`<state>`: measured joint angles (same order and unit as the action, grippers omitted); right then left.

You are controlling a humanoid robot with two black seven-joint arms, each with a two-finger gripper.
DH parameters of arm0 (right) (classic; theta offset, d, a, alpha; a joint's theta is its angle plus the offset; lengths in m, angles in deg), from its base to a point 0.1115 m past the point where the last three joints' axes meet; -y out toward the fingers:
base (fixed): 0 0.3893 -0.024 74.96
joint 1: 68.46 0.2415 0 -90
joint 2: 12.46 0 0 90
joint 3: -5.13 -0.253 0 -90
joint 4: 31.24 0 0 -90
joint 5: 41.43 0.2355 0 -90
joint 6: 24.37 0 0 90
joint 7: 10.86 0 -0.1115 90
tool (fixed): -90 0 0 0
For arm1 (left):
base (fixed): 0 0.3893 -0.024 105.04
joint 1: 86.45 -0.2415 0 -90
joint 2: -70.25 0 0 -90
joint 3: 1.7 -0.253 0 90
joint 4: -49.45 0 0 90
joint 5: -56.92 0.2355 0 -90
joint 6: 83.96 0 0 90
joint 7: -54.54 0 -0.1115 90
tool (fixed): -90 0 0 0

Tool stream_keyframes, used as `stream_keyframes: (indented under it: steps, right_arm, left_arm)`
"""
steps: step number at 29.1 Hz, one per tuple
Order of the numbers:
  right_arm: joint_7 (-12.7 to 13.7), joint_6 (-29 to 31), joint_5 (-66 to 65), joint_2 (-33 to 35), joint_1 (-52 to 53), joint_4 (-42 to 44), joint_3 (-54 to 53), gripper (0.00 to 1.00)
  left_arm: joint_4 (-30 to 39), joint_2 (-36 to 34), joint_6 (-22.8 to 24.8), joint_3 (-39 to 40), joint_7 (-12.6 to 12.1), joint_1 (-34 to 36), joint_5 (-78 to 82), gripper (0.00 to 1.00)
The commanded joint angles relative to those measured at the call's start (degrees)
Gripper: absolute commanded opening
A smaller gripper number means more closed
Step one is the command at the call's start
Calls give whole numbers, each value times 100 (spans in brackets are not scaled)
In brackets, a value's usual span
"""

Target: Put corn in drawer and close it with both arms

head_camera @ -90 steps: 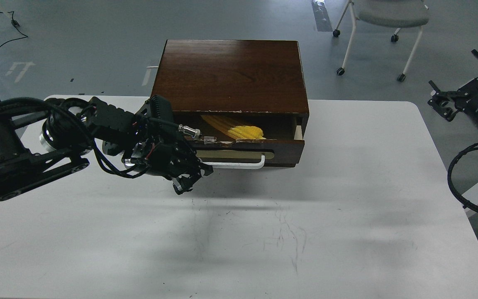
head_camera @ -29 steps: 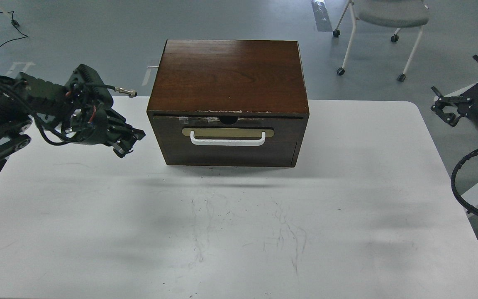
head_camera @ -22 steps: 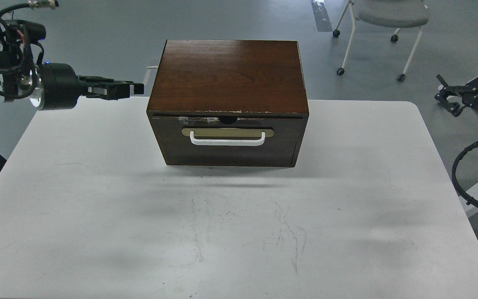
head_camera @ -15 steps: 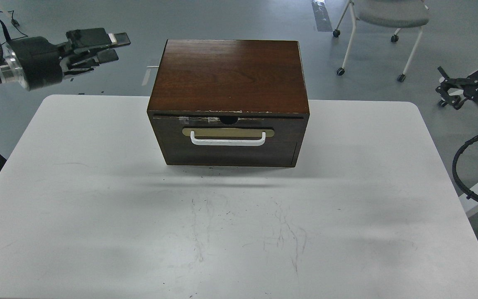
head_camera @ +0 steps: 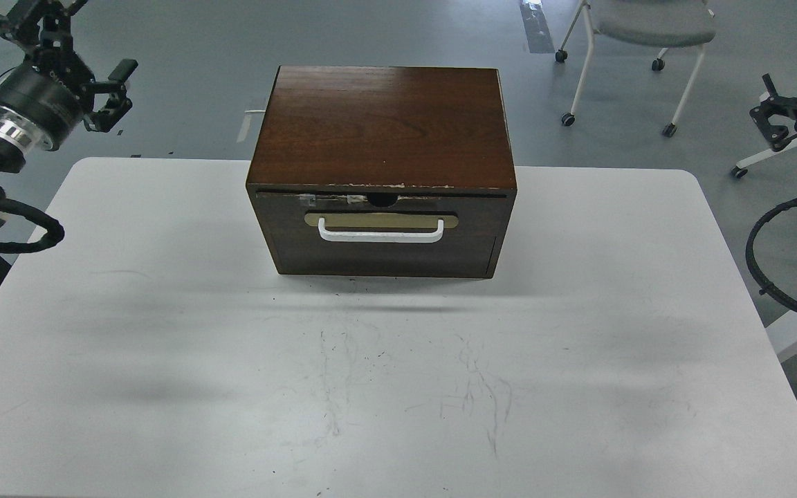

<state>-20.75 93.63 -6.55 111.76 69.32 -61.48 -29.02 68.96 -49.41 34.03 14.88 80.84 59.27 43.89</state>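
Note:
The drawer of the dark brown wooden box is shut flush, its white bar handle facing me. The corn is hidden; no yellow shows anywhere. My left gripper is raised off the table's far left corner, well away from the box, with its fingers spread and empty. My right gripper is beyond the table's right edge, high and away from the box, with its fingers spread and empty.
The box stands at the back middle of the white table. A grey wheeled chair stands on the floor behind at the right. A black cable loop of my right arm hangs beside the table's right edge.
The drawer, open with the corn inside 3 s ago, is shut. My left arm has drawn back from the drawer front to the far left and up. My right gripper has moved slightly up and right.

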Motion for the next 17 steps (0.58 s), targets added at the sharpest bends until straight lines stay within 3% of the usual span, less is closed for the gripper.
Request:
stream_keyframes:
  steps: [1,3,6,17]
  right_arm:
    - [14,0,79,-364,-32,221,-65,100]
    - [23,0,219,-906,-180,535,-353,100]
    - [32,0,220,-1268,-356,704,-688,100]
    - [-30,0,132,-1339,-541,721,-575,100]
  left_arm:
    - [-483,434,1,635,-503,-254,-481,98]
    - [-579,697,1,1230,-696,-543,-525,98]
    - [-579,812,1,1461,-697,-764,-525,98]
    - [-571,1076,1,1488,-644,-966,-534,98]
